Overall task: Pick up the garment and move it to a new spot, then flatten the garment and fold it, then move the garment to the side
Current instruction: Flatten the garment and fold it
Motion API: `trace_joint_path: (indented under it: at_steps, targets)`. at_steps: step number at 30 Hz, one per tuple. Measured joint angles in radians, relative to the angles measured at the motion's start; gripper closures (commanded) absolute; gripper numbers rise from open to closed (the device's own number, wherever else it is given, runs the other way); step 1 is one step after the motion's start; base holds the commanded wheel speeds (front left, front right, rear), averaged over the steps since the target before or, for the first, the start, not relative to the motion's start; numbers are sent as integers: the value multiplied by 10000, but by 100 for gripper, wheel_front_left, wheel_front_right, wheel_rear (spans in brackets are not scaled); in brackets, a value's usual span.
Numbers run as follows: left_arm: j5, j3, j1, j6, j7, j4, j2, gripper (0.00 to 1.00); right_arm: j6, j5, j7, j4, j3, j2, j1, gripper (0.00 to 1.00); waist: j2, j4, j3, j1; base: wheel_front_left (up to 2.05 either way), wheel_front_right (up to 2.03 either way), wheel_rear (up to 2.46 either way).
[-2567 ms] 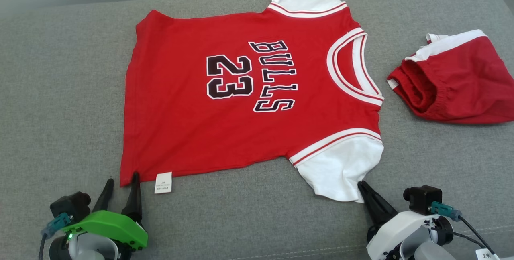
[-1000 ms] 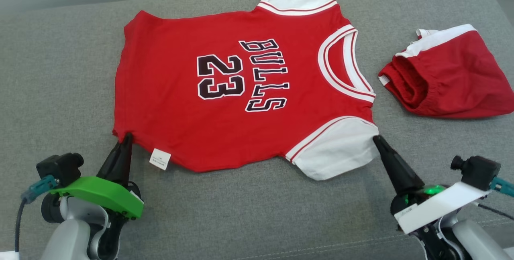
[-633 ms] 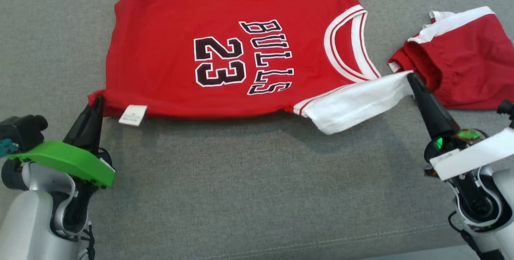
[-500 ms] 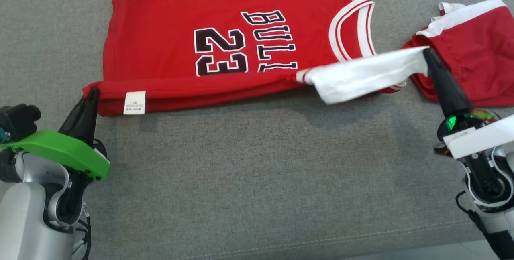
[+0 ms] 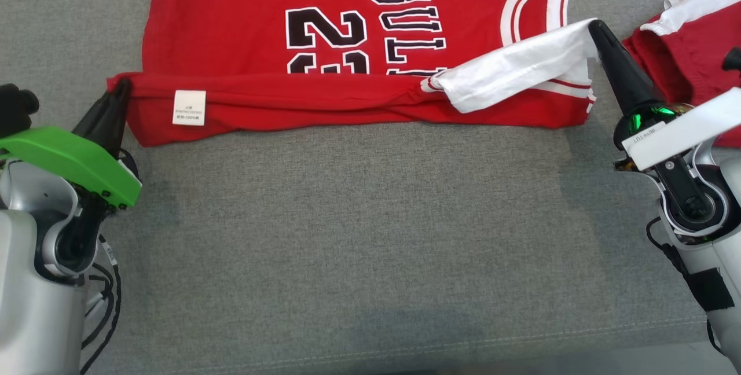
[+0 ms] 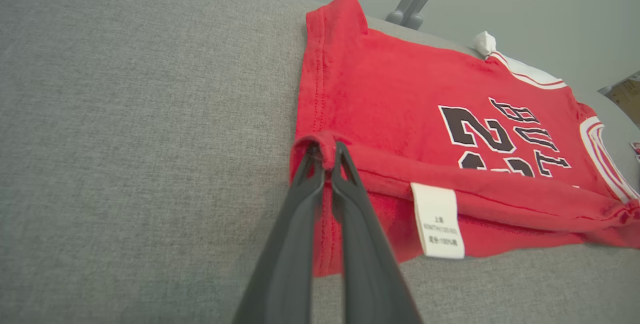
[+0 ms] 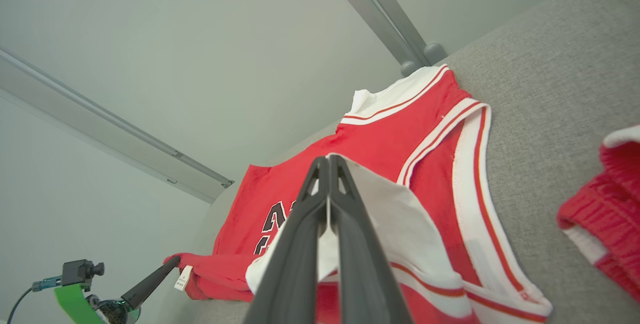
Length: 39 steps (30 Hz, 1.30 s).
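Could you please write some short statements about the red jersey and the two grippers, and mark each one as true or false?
1. The left gripper is shut on a corner of the red jersey. True.
2. The right gripper holds the red shorts. False: it is shut on the jersey's white sleeve; the shorts lie beside the jersey.
3. The jersey's near edge is folded over its printed front. True.
4. The white label hangs near the right gripper. False: it is near the left gripper.
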Motion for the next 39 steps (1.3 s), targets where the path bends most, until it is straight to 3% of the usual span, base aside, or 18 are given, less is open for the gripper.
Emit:
trace_joint_path:
  at_steps: [20, 21, 22, 23, 24, 32, 35, 39]
  targets:
    - [-119, -173, -902, 261, 1026, 765, 81, 100, -79, -635, 127, 2013, 472, 460, -1660, 100, 0, -284, 297, 0, 0, 0, 0]
    - [-119, -173, -986, 261, 1081, 796, 84, 78, -82, -792, 125, 2128, 506, 456, -1709, 84, 0, -281, 309, 0, 0, 0, 0]
    - [-119, -173, -1079, 259, 1095, 836, 84, 35, -104, -940, 104, 2230, 491, 456, -1744, 60, 0, -277, 322, 0, 0, 0, 0]
    - [-130, -165, -1167, 219, 1080, 842, 81, 0, -192, -1024, 13, 2339, 460, 462, -1786, 5, 0, -272, 334, 0, 0, 0, 0]
    - [-217, -115, -1262, 213, 1080, 886, 61, 0, -253, -1078, -61, 2458, 437, 464, -1844, 0, 0, -268, 346, 0, 0, 0, 0]
    - [-635, 518, -1568, 209, 568, 913, -56, 0, -245, -1526, -851, 2617, 353, 570, -1994, 0, 0, -284, 362, 0, 0, 0, 0]
    - [-867, 1114, -1483, 251, 128, 721, -69, 0, -176, -1937, -1302, 2610, 422, 391, -1761, 0, 0, -327, 276, 0, 0, 0, 0]
    - [-1277, 1147, -622, 257, 102, 742, -401, 0, -165, -2301, -1478, 2642, 568, 59, -947, 0, 0, -343, 151, 0, 0, 0, 0]
